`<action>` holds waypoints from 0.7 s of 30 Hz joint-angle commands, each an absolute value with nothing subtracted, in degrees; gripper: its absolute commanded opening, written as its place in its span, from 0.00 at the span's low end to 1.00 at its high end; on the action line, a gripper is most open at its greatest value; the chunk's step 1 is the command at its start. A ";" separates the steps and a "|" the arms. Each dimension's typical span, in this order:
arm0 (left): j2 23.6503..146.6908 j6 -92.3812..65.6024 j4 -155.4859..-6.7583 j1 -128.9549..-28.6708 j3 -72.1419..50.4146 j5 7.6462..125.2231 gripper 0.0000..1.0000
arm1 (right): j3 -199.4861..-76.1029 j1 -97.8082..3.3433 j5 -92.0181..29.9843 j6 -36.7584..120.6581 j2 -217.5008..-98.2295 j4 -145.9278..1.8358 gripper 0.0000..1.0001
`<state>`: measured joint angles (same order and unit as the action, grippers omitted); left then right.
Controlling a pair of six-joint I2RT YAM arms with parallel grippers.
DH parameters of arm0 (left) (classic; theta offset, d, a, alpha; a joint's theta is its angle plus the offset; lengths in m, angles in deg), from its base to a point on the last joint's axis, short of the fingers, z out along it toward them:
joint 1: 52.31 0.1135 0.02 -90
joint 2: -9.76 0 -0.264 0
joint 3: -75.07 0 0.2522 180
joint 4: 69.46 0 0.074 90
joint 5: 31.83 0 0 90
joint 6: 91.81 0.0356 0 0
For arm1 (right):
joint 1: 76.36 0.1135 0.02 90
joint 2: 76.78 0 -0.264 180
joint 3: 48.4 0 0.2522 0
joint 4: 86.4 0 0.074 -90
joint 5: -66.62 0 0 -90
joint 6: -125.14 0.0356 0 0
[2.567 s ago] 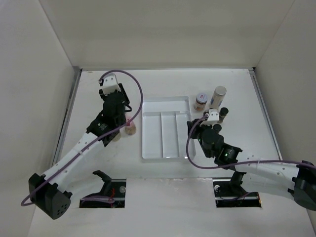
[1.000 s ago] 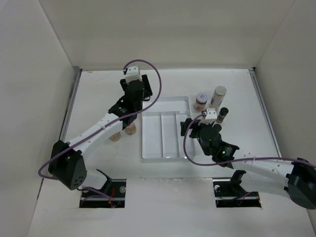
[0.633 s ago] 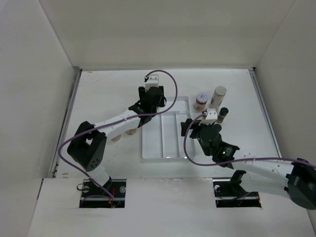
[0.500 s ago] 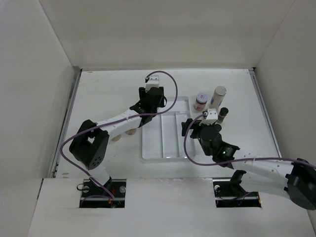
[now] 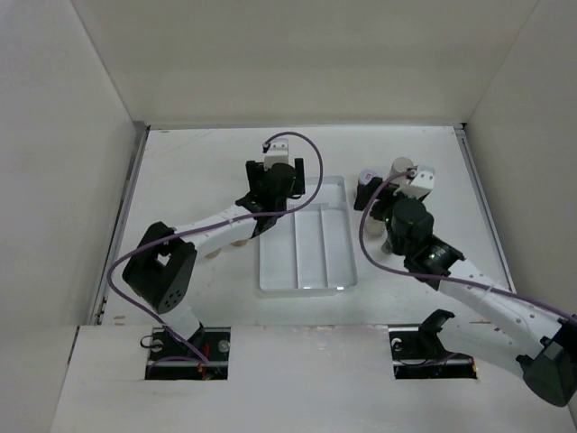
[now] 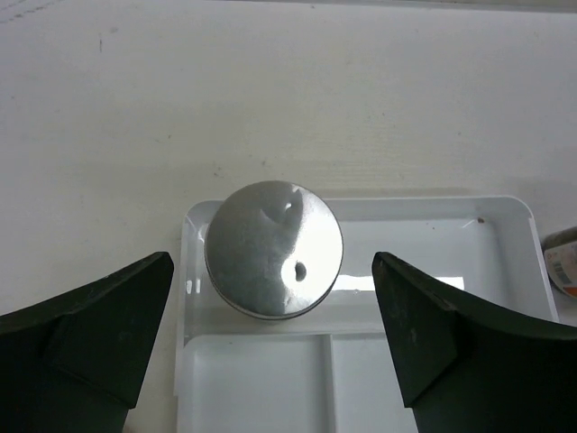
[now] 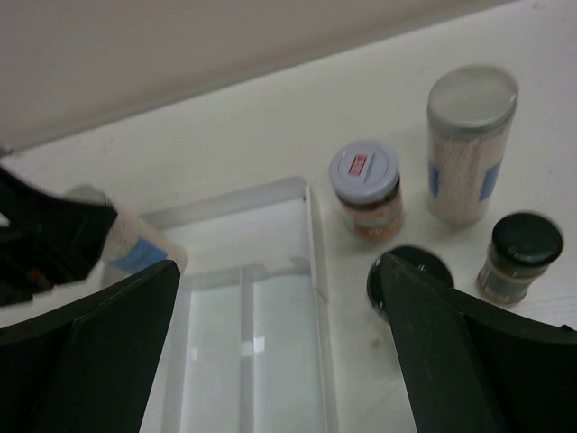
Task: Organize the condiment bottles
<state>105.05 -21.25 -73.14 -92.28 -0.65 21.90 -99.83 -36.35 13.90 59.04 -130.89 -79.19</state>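
Note:
A silver-capped, blue-labelled jar (image 6: 273, 249) stands in the far-left corner of the white divided tray (image 5: 306, 271). My left gripper (image 6: 270, 343) is open above it, one finger on each side, touching nothing. In the top view that gripper (image 5: 273, 191) hides the jar. My right gripper (image 7: 279, 352) is open and empty, raised over the group of bottles to the right of the tray. There stand a grey-lidded jar (image 7: 364, 189), a taller white bottle (image 7: 469, 144), a dark-capped jar (image 7: 518, 255) and a dark cap (image 7: 407, 271) half hidden by my finger.
Two small jars (image 5: 237, 240) (image 5: 212, 252) stand left of the tray, partly under my left arm. The tray's three long compartments (image 7: 270, 343) hold nothing. White walls close the table on three sides.
My left gripper carried the jar to the tray's far-left corner and opened, letting go of it. My right arm rose and swung back to the right, over the group of bottles.

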 commanded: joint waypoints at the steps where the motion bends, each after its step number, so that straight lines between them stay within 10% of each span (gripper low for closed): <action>1: 97.49 -20.97 -68.38 -93.49 1.71 20.82 0.96 | -107.76 -42.46 9.86 57.90 -133.11 -73.71 1.00; 9: 81.24 -21.58 -62.49 -95.60 14.88 20.56 0.97 | -107.78 -48.89 11.16 56.93 -135.75 -69.04 0.75; 14: 72.45 -22.02 -61.78 -98.93 22.35 20.47 0.96 | -107.42 -49.07 11.26 56.75 -140.15 -66.41 0.98; 21: 63.21 -24.39 -61.52 -104.03 32.73 20.47 0.96 | -104.70 -49.60 8.63 59.57 -143.05 -66.93 1.00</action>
<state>66.19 -22.52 -64.00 -102.60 29.89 20.72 -104.77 -48.85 10.08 58.07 -142.85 -66.40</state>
